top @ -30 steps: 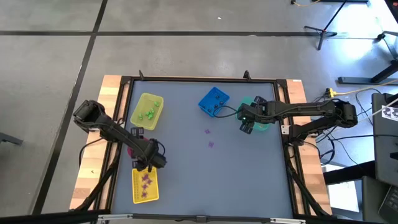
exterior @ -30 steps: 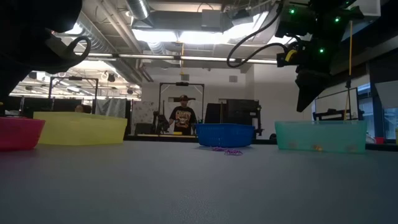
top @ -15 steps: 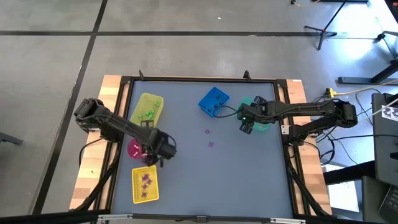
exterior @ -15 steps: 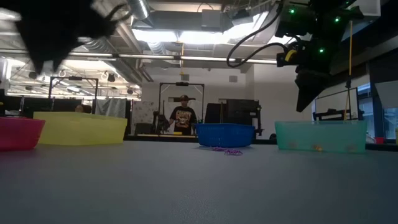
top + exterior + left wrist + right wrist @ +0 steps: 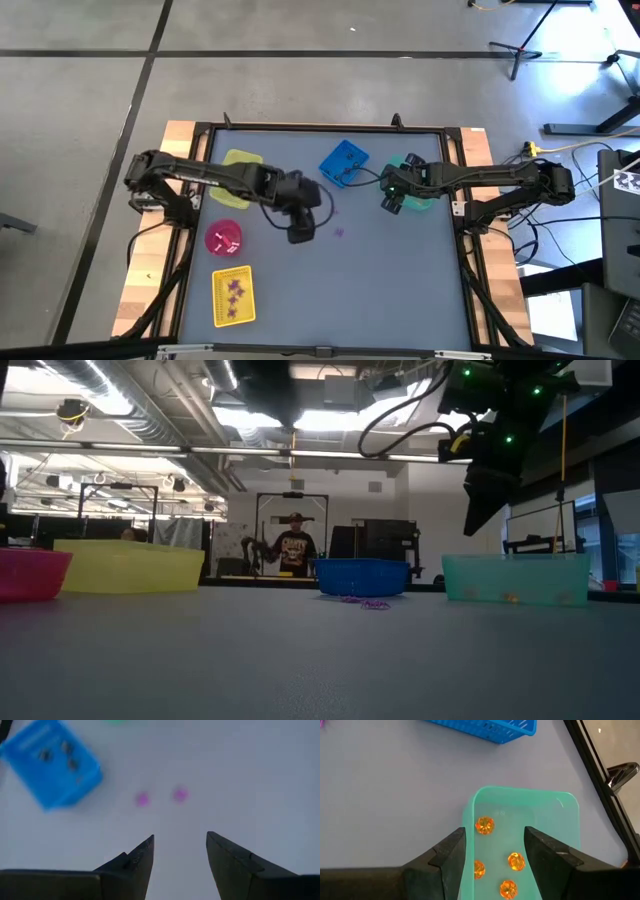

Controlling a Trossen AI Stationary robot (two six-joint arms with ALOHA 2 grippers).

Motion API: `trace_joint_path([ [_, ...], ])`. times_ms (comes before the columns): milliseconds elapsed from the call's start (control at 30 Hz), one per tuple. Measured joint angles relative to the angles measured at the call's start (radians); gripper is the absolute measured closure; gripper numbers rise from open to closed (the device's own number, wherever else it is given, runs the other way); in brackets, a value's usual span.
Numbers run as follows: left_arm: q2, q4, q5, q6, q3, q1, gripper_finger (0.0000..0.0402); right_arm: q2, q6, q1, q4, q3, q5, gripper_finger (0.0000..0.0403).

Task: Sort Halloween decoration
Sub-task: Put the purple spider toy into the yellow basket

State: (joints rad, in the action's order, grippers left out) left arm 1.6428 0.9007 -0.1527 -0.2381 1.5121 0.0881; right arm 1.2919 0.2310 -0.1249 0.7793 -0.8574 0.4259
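Two small purple trinkets (image 5: 337,222) lie on the grey table near its middle; the left wrist view shows them (image 5: 142,799) ahead of the fingers. My left gripper (image 5: 303,234) (image 5: 180,840) hangs open above the table, just left of them, touching nothing. My right gripper (image 5: 392,202) (image 5: 494,832) is open over the teal bin (image 5: 560,820), which holds several orange trinkets (image 5: 484,825). Dark trinkets (image 5: 46,755) lie in the blue bin (image 5: 344,163). Purple trinkets (image 5: 235,290) lie in the yellow tray (image 5: 232,310).
A yellow bin (image 5: 240,160) at the far left is partly hidden by my left arm. A pink bowl (image 5: 222,238) sits between it and the yellow tray. In the low view a person (image 5: 292,548) stands in the room beyond the table. Open tabletop lies at near right (image 5: 400,290).
My left gripper has swung from above the pink bowl at the near left toward the table's middle, and now hangs beside the two purple trinkets. Nothing on the table has moved.
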Motion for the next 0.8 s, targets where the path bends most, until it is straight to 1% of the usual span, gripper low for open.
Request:
trace_joint_path([
  [67, 0.000, -0.096, 0.046, 0.032, -0.012, -0.023, 0.0237, 0.000, 0.000, 0.000, -0.003, 0.000, 0.000, 0.0203],
  [233, 0.000, -0.312, 0.061, 0.083, -0.042, -0.061, 0.0237, 0.000, 0.000, 0.000, -0.005, 0.000, 0.000, 0.0203],
  [300, 0.009, -0.382, 0.081, 0.135, -0.047, -0.073, 0.0237, 0.000, 0.000, 0.000, -0.008, 0.000, 0.000, 0.0203],
  [433, 0.049, -0.483, 0.184, 0.278, -0.047, -0.089, 0.0237, 0.000, 0.000, 0.000, -0.023, 0.000, 0.000, 0.0203],
  [500, 0.082, -0.503, 0.246, 0.330, -0.036, -0.095, 0.0237, 0.000, 0.000, 0.000, -0.025, 0.000, 0.000, 0.0203],
  [567, 0.129, -0.501, 0.277, 0.375, -0.012, -0.107, 0.0237, 0.000, 0.000, 0.000, -0.025, 0.000, 0.000, 0.0203],
  [733, 0.257, -0.454, 0.279, 0.457, 0.082, -0.137, 0.0237, 0.000, 0.000, 0.000, -0.024, 0.000, 0.000, 0.0203],
  [800, 0.313, -0.399, 0.279, 0.490, 0.133, -0.150, 0.0237, 0.000, 0.000, 0.000, -0.022, 0.000, 0.000, 0.0203],
])
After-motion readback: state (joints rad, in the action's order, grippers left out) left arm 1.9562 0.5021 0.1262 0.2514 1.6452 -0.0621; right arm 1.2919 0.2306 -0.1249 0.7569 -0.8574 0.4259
